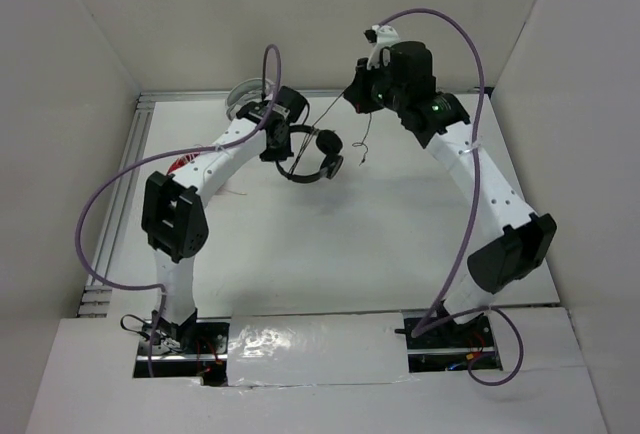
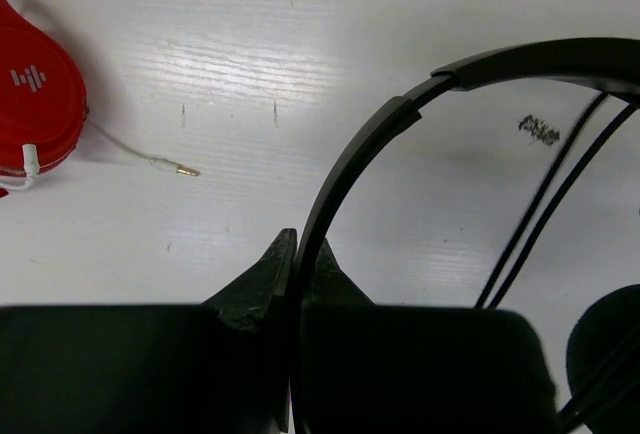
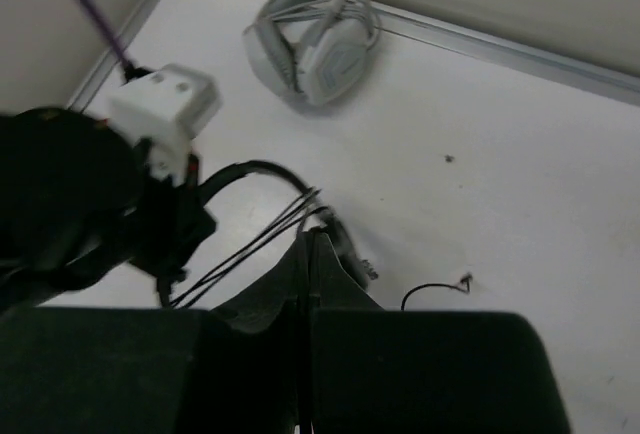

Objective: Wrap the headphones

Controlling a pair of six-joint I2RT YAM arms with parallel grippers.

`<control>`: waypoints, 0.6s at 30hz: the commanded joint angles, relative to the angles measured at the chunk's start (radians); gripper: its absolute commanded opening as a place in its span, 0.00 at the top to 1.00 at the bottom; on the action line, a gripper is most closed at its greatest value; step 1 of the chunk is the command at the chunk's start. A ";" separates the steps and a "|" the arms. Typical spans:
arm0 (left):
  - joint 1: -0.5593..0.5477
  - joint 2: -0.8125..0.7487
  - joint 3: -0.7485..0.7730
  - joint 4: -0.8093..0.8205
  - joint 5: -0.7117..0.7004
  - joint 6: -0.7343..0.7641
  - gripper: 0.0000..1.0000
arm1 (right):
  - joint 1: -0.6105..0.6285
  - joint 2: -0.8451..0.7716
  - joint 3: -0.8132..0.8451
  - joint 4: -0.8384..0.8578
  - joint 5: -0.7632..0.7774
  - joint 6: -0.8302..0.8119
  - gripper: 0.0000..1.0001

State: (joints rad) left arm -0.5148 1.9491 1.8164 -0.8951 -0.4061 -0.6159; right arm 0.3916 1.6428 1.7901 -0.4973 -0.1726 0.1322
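The black headphones [image 1: 328, 141] hang above the table at the back middle. My left gripper [image 1: 277, 144] is shut on their thin headband [image 2: 350, 154], which runs between its fingertips [image 2: 298, 246]. One earcup [image 2: 612, 354] shows at the lower right of the left wrist view. The thin black cord [image 1: 325, 114] runs taut from the headphones up to my right gripper [image 1: 351, 96], which is shut on it [image 3: 308, 239]. Several cord strands [image 3: 250, 244] cross the headband. The cord's loose end [image 3: 432, 289] dangles below the right gripper.
White over-ear headphones [image 1: 243, 94] lie in the back left corner, also in the right wrist view [image 3: 315, 39]. A red round headset [image 2: 35, 104] with a white cable and jack [image 2: 178, 168] lies left of the left gripper. Walls enclose the table on three sides.
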 commanded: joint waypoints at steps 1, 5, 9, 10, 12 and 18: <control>0.025 0.077 0.159 -0.126 -0.080 -0.175 1.00 | 0.082 -0.086 -0.034 -0.015 -0.013 -0.023 0.99; 0.048 0.148 0.316 -0.191 -0.060 -0.237 1.00 | 0.176 -0.116 -0.095 -0.011 -0.065 0.026 1.00; 0.079 0.168 0.340 -0.176 -0.023 -0.297 1.00 | 0.225 -0.141 -0.198 0.040 -0.197 0.070 1.00; 0.094 0.168 0.343 -0.179 -0.022 -0.318 1.00 | 0.242 -0.141 -0.208 0.043 -0.237 0.084 1.00; 0.116 0.166 0.350 -0.176 -0.001 -0.372 1.00 | 0.262 -0.143 -0.250 0.069 -0.277 0.093 1.00; 0.159 0.059 0.293 -0.060 0.075 -0.394 1.00 | 0.334 -0.114 -0.394 0.198 -0.390 0.101 0.98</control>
State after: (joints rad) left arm -0.3752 2.0933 2.1189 -1.0664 -0.3599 -0.9493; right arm 0.6842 1.5433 1.4410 -0.4187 -0.4335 0.2176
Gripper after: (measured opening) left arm 0.121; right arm 0.015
